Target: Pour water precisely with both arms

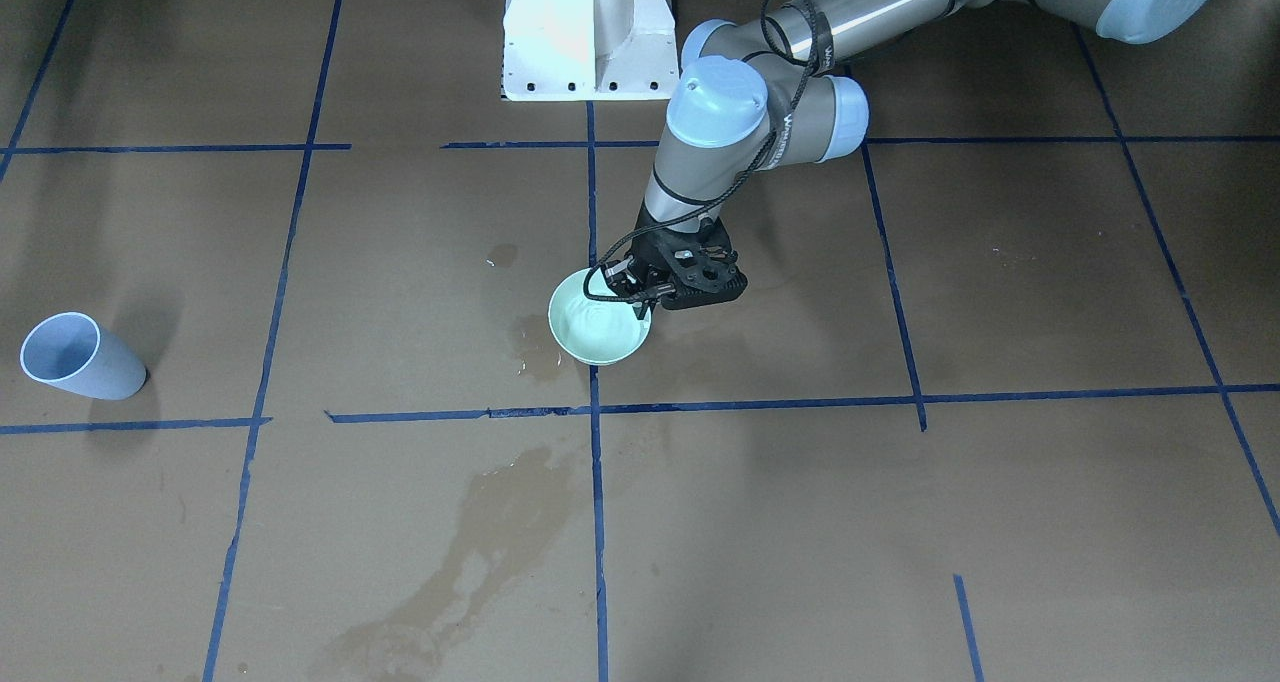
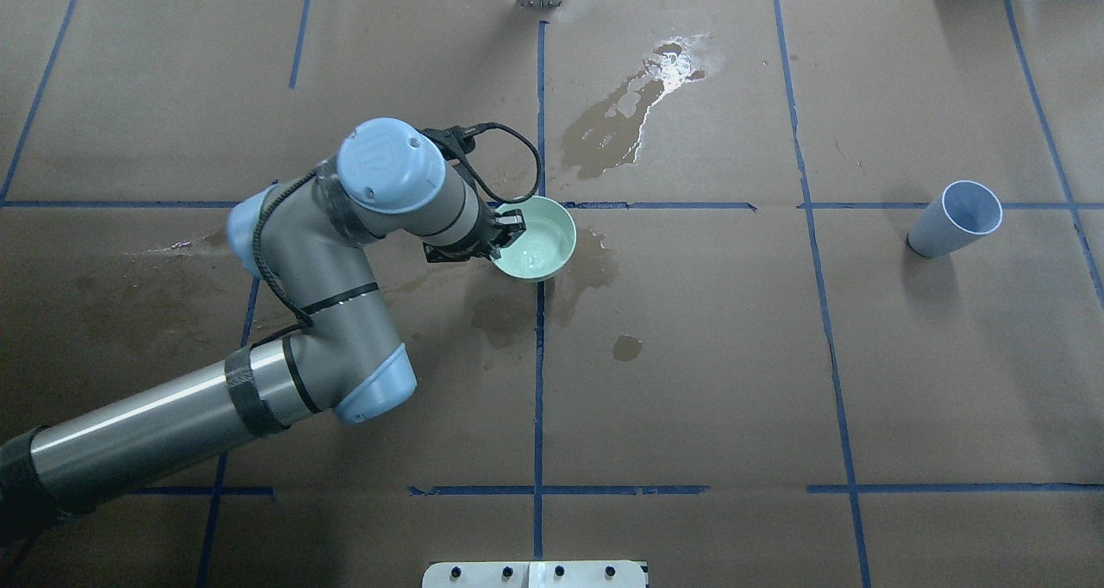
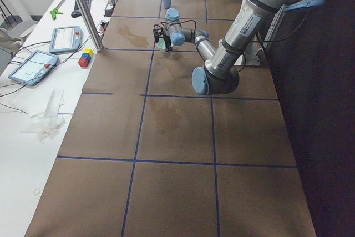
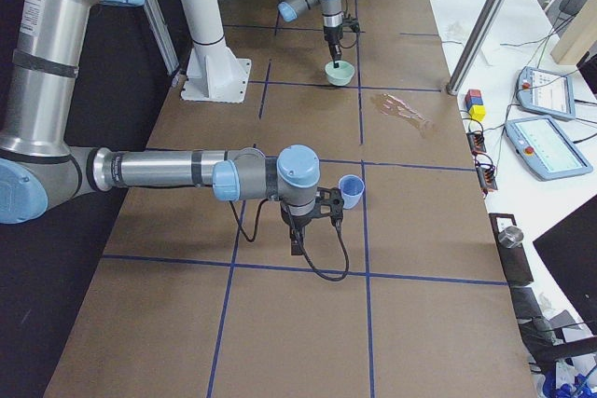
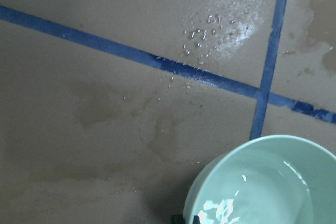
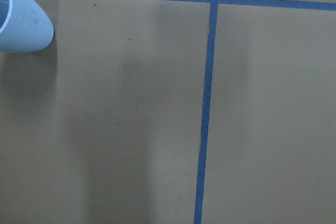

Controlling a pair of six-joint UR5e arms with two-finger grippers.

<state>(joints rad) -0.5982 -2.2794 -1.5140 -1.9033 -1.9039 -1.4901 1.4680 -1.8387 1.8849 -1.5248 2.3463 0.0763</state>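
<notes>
Water (image 5: pixel 247 195): clear, faint glints, in pale green bowl (image 2: pixel 559 223) mid-surface. Left arm (image 2: pixel 302 256) bent down to its rim; right arm (image 4: pixel 159 170) level over surface's right end.

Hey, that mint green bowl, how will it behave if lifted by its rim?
Likely rigid: the bowl holds its round shape. With water glinting inside, a rim grip may tilt it and spill. The wet stains nearby suggest it could slide.

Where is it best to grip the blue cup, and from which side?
Take the blue cup at mid-wall, level, from the robot's side. It stands upright, mouth open upward; the round, slightly tapered wall suits a side pinch, which probably leaves it free to tilt for pouring.
</notes>
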